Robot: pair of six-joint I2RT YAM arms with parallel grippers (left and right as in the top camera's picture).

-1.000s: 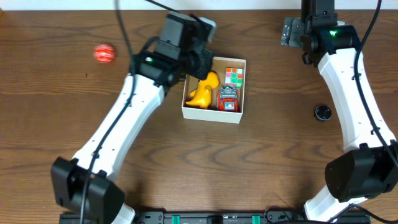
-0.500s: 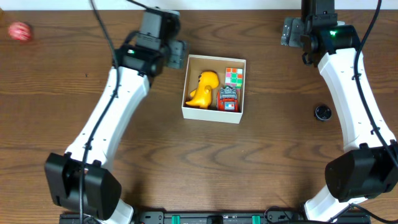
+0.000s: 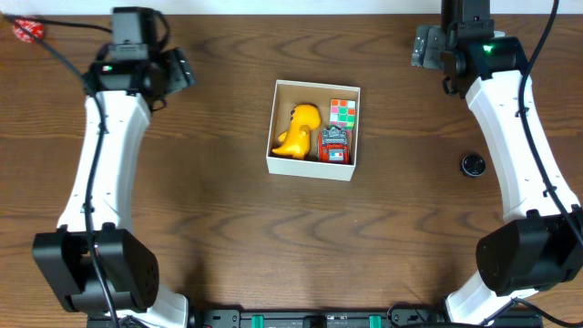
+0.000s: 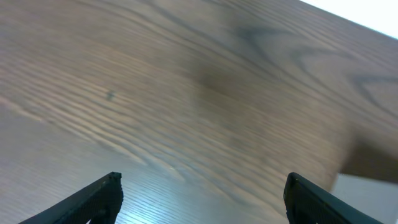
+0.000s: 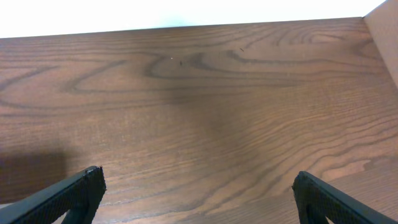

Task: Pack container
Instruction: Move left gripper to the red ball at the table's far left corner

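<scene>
The container [image 3: 308,168], a shallow white box with a brown inside, stands mid-table. In it lie a yellow toy animal [image 3: 299,129], a colour cube [image 3: 342,112] and a small red toy [image 3: 334,146]. My left gripper [image 3: 180,70] hangs well to the left of the box, open. In the left wrist view its fingers [image 4: 102,196] frame only blurred bare wood. Far right at the back, my right gripper [image 3: 424,46] is also open, with bare wood between its fingertips [image 5: 81,190].
A red ball [image 3: 27,30] lies at the far back-left corner of the table. A small black round object [image 3: 471,164] sits to the right of the box, beside the right arm. A pale edge [image 4: 373,193] shows at the lower right of the left wrist view.
The left arm swung away from the box to the left and its jaws opened; the yellow toy stays in the box. The red ball rolled to the back-left corner. The right arm stayed still.
</scene>
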